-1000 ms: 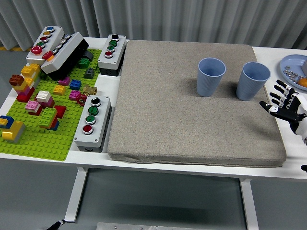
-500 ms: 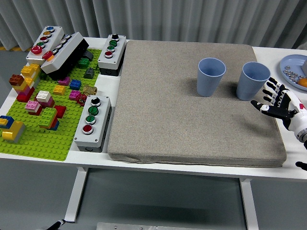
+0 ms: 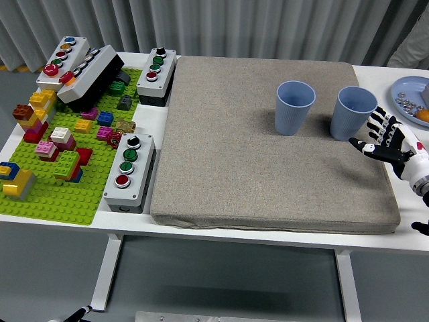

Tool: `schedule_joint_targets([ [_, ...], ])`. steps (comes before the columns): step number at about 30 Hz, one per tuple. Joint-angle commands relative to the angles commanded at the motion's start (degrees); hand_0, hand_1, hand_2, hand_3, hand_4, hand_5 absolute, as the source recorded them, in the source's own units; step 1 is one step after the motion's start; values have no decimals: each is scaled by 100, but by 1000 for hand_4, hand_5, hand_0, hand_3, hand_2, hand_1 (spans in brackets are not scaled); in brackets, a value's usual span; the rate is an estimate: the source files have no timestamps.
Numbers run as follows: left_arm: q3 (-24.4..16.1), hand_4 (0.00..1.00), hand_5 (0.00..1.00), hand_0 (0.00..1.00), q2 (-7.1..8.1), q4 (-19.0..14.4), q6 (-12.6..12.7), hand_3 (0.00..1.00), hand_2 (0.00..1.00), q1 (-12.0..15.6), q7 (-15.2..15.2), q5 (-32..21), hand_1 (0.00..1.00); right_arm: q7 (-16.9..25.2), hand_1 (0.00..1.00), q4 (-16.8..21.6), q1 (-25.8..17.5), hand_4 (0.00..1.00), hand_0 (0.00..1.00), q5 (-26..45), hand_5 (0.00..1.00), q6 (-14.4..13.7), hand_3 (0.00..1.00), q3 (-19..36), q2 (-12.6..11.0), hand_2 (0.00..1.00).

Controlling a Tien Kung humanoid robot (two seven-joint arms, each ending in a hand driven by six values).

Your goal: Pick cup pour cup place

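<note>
Two blue cups stand upright on the grey mat [image 3: 268, 147]: the left cup [image 3: 294, 107] and the right cup [image 3: 352, 113]. My right hand [image 3: 379, 137] is open, fingers spread, just right of the right cup and close to its side, not touching it as far as I can see. What the cups hold is hidden from this view. Only a fingertip of my left hand is in view, at the bottom left.
A blue plate [image 3: 410, 94] with small items sits at the far right edge. A green baseplate [image 3: 60, 194] with coloured bricks and several grey button boxes [image 3: 129, 171] fill the left side. A pale sleeve [image 3: 410, 47] shows at the top right.
My right hand has moved left toward the right cup, fingers still spread. A sleeve has appeared at the top right corner.
</note>
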Motion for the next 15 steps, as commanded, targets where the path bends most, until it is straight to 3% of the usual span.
schedule_joint_targets([
  [15, 7, 642, 998, 832, 3, 0, -8, 807, 875, -9, 2, 6, 834, 45, 970, -316, 104, 883, 998, 78, 243, 9, 998, -20, 47, 998],
])
